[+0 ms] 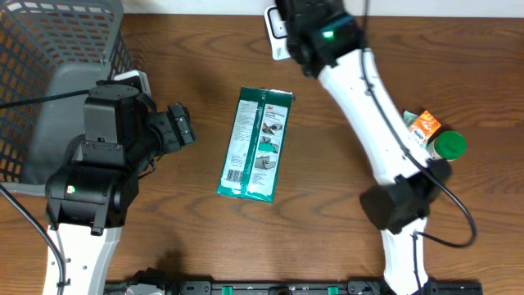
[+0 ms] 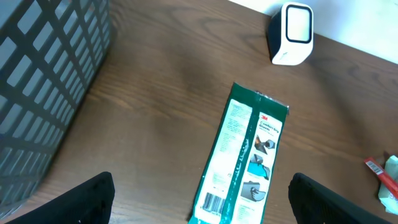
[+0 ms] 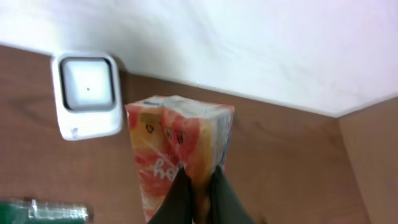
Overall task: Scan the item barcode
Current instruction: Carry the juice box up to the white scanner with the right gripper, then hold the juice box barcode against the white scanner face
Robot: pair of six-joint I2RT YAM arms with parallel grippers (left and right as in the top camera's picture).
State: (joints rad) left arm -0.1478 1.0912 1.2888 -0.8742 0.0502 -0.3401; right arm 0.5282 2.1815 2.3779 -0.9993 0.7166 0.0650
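Our right pincer (image 3: 198, 194) is clamped on the lower end of the pouch (image 3: 180, 140), a glossy orange-and-pink packet with a creased top, held over the far edge of the wood-grain surface (image 3: 286, 155). Just left of it stands the scanner (image 3: 86, 96), a rounded white block with a pale window. We judge the presenting step is in hand. Next, the pouch's barcode, which we cannot see, must face that window. Our left pincer (image 1: 182, 124) hangs wide open near a flat green packet (image 1: 255, 143).
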